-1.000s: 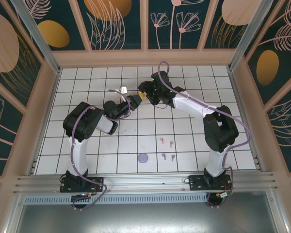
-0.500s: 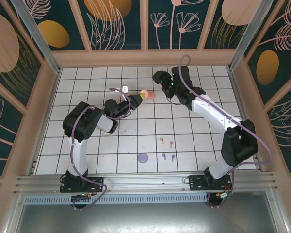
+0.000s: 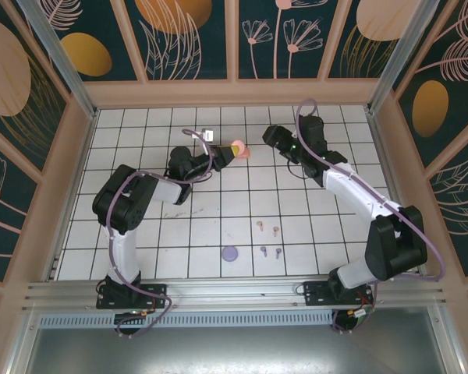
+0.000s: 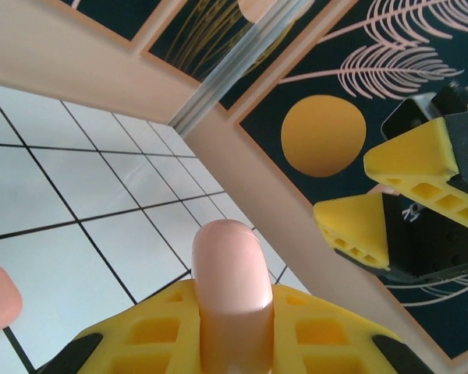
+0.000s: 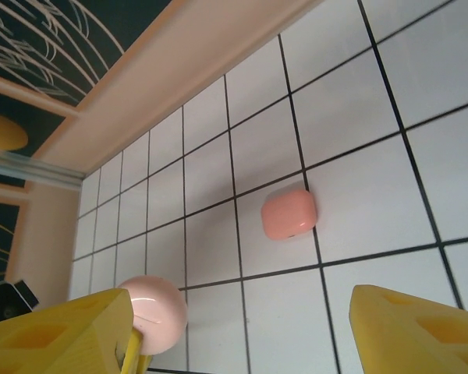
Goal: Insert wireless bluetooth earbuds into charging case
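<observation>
My left gripper [image 3: 228,153] is shut on a pale pink charging case [image 3: 235,146], which stands up between its yellow fingers [image 4: 148,319] in the left wrist view [image 4: 230,280]. A coral case [image 5: 288,213] lies closed on the tiles just beyond it [image 3: 244,153]. My right gripper [image 3: 268,137] hovers open to the right, facing the held case [image 5: 152,312], with nothing between its fingers [image 5: 421,335]. Two tan earbuds [image 3: 267,227] and two purple earbuds [image 3: 270,251] lie on the tiles in front of the right arm.
A round purple case [image 3: 230,253] lies near the front, left of the purple buds. The wooden back wall [image 3: 234,93] runs close behind both grippers. The right gripper's yellow fingers [image 4: 409,167] show ahead in the left wrist view.
The right gripper has drawn back to the right, away from the left gripper. The left gripper has shifted slightly back and right with the pale pink case.
</observation>
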### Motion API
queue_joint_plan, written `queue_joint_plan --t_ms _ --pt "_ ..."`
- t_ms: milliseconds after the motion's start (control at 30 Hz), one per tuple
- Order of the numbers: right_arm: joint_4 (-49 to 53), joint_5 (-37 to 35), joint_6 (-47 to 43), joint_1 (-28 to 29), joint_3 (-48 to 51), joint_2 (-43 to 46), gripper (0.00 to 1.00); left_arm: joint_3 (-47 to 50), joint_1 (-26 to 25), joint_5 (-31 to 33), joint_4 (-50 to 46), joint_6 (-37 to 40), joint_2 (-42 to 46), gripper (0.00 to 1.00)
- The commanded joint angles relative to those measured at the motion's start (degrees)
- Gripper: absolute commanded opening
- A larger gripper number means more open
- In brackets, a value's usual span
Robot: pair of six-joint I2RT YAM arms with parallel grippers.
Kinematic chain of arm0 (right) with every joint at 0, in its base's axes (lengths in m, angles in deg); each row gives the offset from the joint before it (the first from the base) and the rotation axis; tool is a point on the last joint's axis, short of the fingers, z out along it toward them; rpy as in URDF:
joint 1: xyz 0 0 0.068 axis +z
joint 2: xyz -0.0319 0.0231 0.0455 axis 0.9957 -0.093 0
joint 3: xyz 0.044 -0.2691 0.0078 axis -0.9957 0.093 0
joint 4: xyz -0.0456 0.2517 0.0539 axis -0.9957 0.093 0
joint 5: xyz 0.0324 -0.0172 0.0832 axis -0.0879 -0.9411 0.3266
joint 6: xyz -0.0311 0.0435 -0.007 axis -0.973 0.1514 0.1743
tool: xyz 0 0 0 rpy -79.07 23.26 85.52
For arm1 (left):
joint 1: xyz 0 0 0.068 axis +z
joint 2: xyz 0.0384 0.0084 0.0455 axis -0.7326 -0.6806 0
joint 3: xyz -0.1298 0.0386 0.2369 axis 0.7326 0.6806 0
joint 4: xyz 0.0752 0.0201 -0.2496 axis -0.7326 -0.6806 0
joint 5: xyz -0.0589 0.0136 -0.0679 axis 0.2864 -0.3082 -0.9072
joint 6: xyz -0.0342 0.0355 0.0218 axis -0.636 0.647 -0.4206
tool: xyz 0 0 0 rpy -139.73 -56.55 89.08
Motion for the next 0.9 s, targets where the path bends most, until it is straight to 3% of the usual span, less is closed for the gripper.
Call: queue_joint_plan --t_ms 0,167,367,633,867 --pt "-2.57 0.34 -8.83 -0.55 1.81 2.39 0.74 -1.89 -0.19 -3.8 -4.68 3.65 2.6 0.0" --pt "-6.18 4.17 -16.11 -1.02 5.12 4.35 0.74 -3.05 -0.15 -7.67 -10.34 6.86 3.98 0.0" --pt "-10.18 14.62 -21.94 -2.1 8.3 6.41 0.74 -5.73 -0.15 -13.1 -15.18 9.02 4.48 0.0" --pt "-13.81 24.11 -23.9 -2.29 9.86 5.97 0.71 -6.83 -0.19 -17.98 -15.67 8.32 4.61 0.0" --pt "-14.25 26.73 -24.02 -2.25 9.32 2.62 0.69 -7.01 -0.16 -20.95 -14.08 6.6 5.14 0.0"
